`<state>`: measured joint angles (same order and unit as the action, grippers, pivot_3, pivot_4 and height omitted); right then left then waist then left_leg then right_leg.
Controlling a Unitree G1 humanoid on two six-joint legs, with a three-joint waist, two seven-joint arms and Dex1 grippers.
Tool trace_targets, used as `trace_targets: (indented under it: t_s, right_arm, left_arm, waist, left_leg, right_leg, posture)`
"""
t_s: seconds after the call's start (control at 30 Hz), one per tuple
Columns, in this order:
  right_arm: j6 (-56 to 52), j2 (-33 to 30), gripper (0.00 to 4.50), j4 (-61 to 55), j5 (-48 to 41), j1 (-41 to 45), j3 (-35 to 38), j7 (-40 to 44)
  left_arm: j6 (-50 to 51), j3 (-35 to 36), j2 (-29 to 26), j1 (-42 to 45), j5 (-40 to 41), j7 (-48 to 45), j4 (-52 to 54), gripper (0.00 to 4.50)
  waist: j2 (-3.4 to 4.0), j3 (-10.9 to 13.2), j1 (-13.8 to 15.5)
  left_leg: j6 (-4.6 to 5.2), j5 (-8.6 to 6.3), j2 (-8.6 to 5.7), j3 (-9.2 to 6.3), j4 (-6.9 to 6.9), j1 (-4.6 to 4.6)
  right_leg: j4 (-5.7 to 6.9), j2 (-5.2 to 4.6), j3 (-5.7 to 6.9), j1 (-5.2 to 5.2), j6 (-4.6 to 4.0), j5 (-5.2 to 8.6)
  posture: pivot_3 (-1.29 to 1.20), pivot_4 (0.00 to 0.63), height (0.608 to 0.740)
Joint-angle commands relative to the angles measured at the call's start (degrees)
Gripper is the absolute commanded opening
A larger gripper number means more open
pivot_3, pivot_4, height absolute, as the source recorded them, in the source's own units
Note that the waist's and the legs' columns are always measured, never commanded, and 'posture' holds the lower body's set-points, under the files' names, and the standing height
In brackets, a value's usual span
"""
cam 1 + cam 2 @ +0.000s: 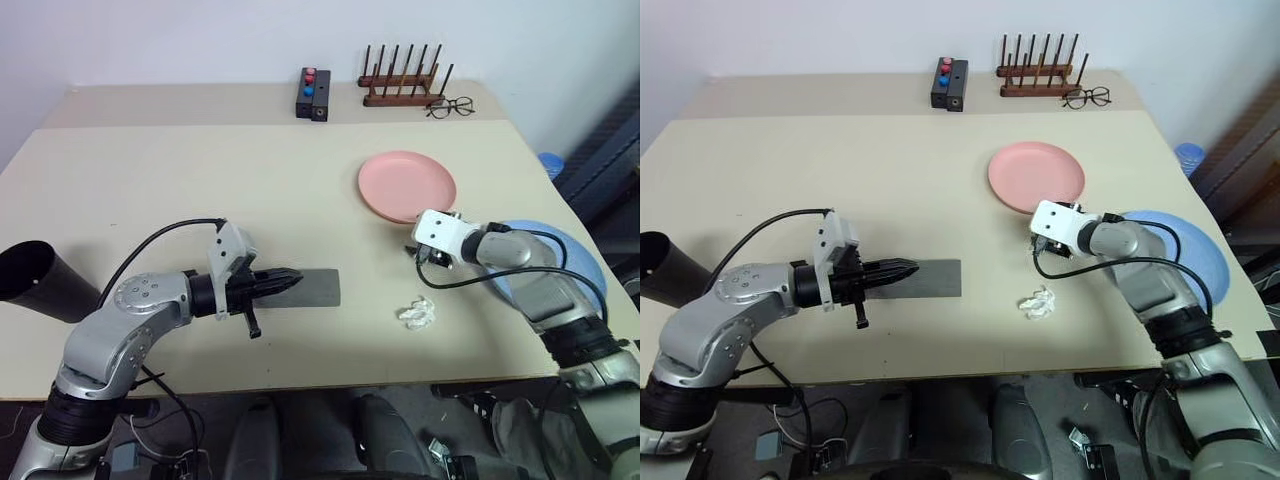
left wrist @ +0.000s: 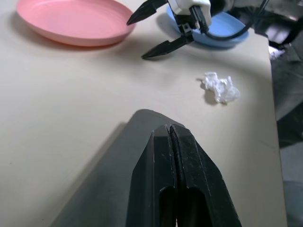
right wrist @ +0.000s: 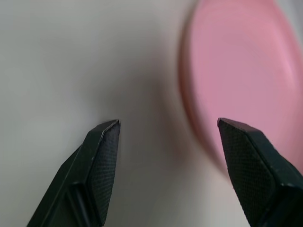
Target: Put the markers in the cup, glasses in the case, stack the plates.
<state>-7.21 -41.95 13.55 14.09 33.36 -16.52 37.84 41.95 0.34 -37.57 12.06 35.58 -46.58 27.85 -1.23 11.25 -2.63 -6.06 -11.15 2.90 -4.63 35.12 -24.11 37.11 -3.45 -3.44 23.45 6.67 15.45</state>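
Plate stacking is in hand. Taking the pink plate (image 1: pixel 407 186) as landmark: nearest the robot and well off to its left, the left gripper (image 1: pixel 283 281) sits pinched shut and empty over the grey case (image 1: pixel 318 287). The right gripper (image 3: pixel 165 137), partly open, sits at the plate's near edge, beside the blue plate (image 1: pixel 1200 250); next it likely must straddle that rim

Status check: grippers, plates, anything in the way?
Left gripper shut, over the grey case. Right gripper open, at the pink plate rim. Blue plate apart, unstacked. Crumpled white scrap nearby.
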Motion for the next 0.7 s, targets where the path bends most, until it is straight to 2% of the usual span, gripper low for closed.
trace_targets:
  t_s: [0.03, 0.13, 0.17, 0.27, 0.37, 0.4, 0.53, 0.7]
  right_arm:
    - [6.00, 1.41, 3.32, 5.93, 4.01, 2.59, -0.91, -4.09]
    - [9.16, 2.40, 3.32, 10.28, 6.23, 4.43, -1.59, -5.78]
    - [9.94, 2.88, 3.08, 11.59, 6.67, 4.92, -1.68, -6.33]
    - [11.75, 3.89, 2.07, 14.26, 7.50, 6.17, -1.49, -7.20]
    - [13.21, 4.34, 0.42, 15.61, 8.48, 6.84, -1.32, -7.71]
    - [13.66, 4.41, 0.03, 15.77, 8.82, 6.87, -1.28, -7.94]
    - [15.47, 3.51, 0.03, 14.00, 10.40, 6.12, -1.02, -8.85]
    - [14.33, -1.53, 0.03, 3.54, 8.76, 2.37, 2.69, -4.92]
  left_arm:
    - [0.02, 2.23, -0.17, -1.62, 1.24, 1.24, 2.55, 0.00]
    - [0.32, 2.63, 0.16, -2.04, 1.73, 2.18, 3.03, 0.00]
    - [0.42, 2.70, 0.22, -2.17, 1.90, 2.44, 3.25, 0.00]
    - [0.44, 2.73, 0.09, -2.48, 2.26, 2.96, 3.49, 0.00]
    - [0.33, 2.80, -0.39, -2.85, 2.28, 3.26, 3.08, 0.00]
    - [0.25, 2.89, -0.50, -2.93, 2.25, 3.30, 2.91, 0.00]
    - [-0.41, 3.14, -0.50, -2.59, 1.88, 3.60, 2.31, 0.00]
    - [-1.38, 3.18, 0.20, -1.01, 1.45, 4.15, 1.16, 0.00]
  waist:
    - [0.00, 0.00, 0.03]
    - [-0.01, 0.00, 0.06]
    - [-0.01, -0.01, 0.06]
    - [-0.01, -0.01, 0.13]
    - [0.00, 0.00, 0.10]
    - [0.00, 0.00, 0.09]
    - [0.01, 0.01, 0.10]
    - [0.04, 0.02, 0.28]
  left_leg:
    - [0.00, 0.00, 0.00, 0.00, -0.02, 0.02]
    - [0.00, 0.00, 0.00, 0.00, 0.01, 0.08]
    - [0.00, 0.00, 0.00, 0.00, 0.02, 0.11]
    - [0.00, 0.00, 0.00, 0.00, 0.03, 0.17]
    - [0.00, 0.00, 0.00, 0.00, -0.01, 0.17]
    - [0.00, 0.00, 0.00, 0.00, -0.03, 0.17]
    - [0.00, 0.00, 0.00, -0.01, -0.04, 0.17]
    - [0.00, 0.00, 0.00, -0.01, -0.04, 0.16]
  right_leg:
    - [0.01, 0.00, -0.01, -0.01, 0.00, 0.00]
    - [0.02, 0.01, -0.01, -0.07, 0.00, 0.00]
    - [0.02, 0.01, -0.01, -0.12, -0.01, 0.00]
    - [0.01, 0.00, -0.01, -0.20, -0.02, 0.00]
    - [0.01, 0.00, -0.01, -0.19, -0.01, 0.00]
    - [0.01, 0.00, -0.01, -0.18, -0.01, 0.00]
    - [0.02, 0.01, -0.01, -0.17, 0.00, 0.00]
    - [0.01, 0.00, -0.01, -0.16, 0.01, 0.01]
  posture:
    - [0.00, 0.150, 0.740]
    - [0.00, 0.150, 0.740]
    - [0.00, 0.150, 0.740]
    - [0.00, 0.150, 0.740]
    - [0.00, 0.150, 0.740]
    - [0.00, 0.150, 0.740]
    - [0.00, 0.150, 0.740]
    - [0.00, 0.150, 0.740]
